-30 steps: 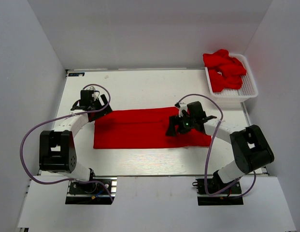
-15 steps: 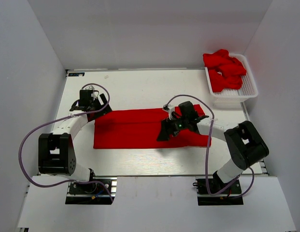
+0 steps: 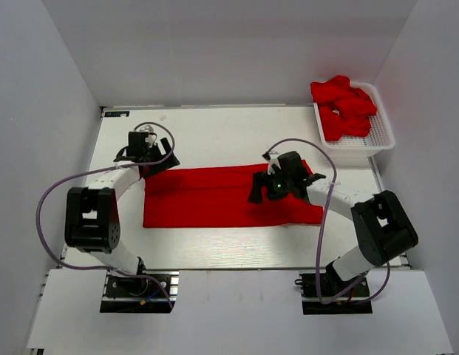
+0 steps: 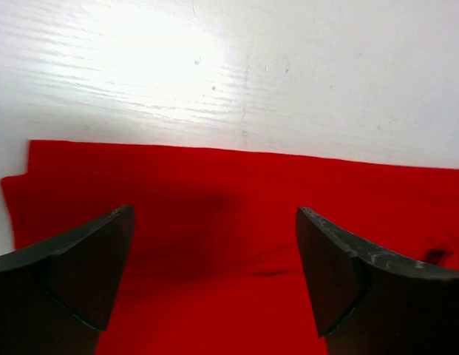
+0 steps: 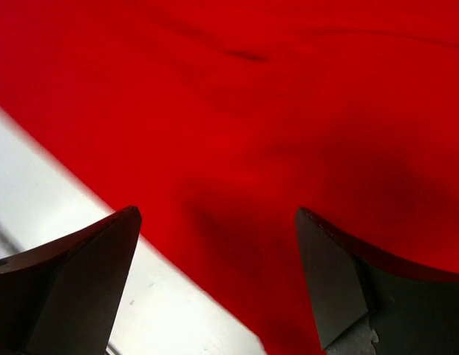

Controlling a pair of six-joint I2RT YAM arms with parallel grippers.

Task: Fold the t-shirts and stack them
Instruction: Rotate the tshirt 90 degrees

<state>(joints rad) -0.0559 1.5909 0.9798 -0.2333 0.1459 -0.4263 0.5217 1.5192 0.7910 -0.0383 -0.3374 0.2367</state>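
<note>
Overhead view looks down on whole table (image 3: 214,133), both wrist views close above the same t-shirt (image 3: 207,196)

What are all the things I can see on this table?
flat t-shirt: one, bright red, middle of the table, lying as a long band
heaped t-shirts: number unclear, bright red, crumpled in the basket
basket: one, white mesh, far right corner
table: one, white, under everything
cables: two, purple, one looping off each arm
arms: two, white and black, based at the near edge
left end effector: one, black, open, by the flat t-shirt's far left corner
right end effector: one, black, open, over the flat t-shirt right of its middle
</note>
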